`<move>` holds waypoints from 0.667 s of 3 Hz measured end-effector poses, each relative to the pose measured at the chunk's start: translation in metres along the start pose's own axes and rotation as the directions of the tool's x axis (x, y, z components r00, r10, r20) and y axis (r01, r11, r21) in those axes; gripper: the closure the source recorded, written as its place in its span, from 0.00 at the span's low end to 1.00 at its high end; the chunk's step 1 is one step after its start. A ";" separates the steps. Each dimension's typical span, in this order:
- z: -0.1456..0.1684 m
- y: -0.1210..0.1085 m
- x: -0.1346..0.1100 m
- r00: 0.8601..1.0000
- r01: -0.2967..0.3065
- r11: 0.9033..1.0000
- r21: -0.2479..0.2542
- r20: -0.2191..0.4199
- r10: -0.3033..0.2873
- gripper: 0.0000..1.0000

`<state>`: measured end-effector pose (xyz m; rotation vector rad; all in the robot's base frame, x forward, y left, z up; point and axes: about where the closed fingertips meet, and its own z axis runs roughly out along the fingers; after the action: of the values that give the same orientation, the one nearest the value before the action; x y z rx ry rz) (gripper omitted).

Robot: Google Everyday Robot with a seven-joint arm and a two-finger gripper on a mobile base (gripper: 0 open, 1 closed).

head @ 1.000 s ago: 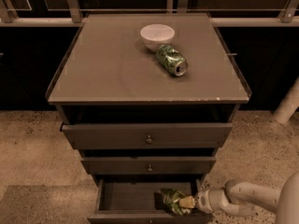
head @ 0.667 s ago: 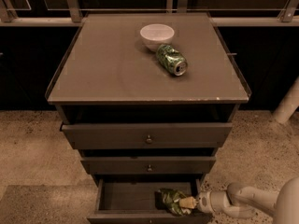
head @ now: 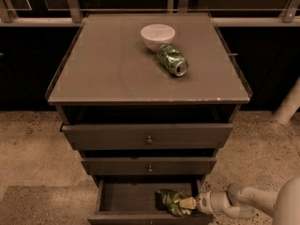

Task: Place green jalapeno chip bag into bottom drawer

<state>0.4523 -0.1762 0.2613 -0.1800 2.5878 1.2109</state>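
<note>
A grey cabinet (head: 117, 69) fills the middle of the frame, standing on a speckled floor (head: 28, 139). Its two upper drawers (head: 117, 136) are nearly closed. Below them the bottom drawer (head: 126, 198) is pulled out at the lower centre of the frame, its inside in view. The robot's pale arm (head: 248, 201) reaches in from the lower right corner. The gripper (head: 187, 203) sits at the drawer's right end, its tip against the green jalapeno chip bag (head: 169, 197). The bag lies inside the drawer, right of centre, just left of the claw and touching it. I cannot tell whether the claw is clamped on the bag or apart. On the cabinet top, a white bowl (head: 158, 35) stands at upper centre, with a dented green can (head: 171, 60) on its side just below and right of it.
</note>
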 end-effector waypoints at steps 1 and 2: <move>0.000 0.000 0.000 1.000 0.000 1.000 0.000 0.000 0.000 0.34; 0.000 0.000 0.000 1.000 0.000 1.000 0.000 0.000 0.000 0.13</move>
<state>0.4523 -0.1762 0.2613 -0.1800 2.5878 1.2110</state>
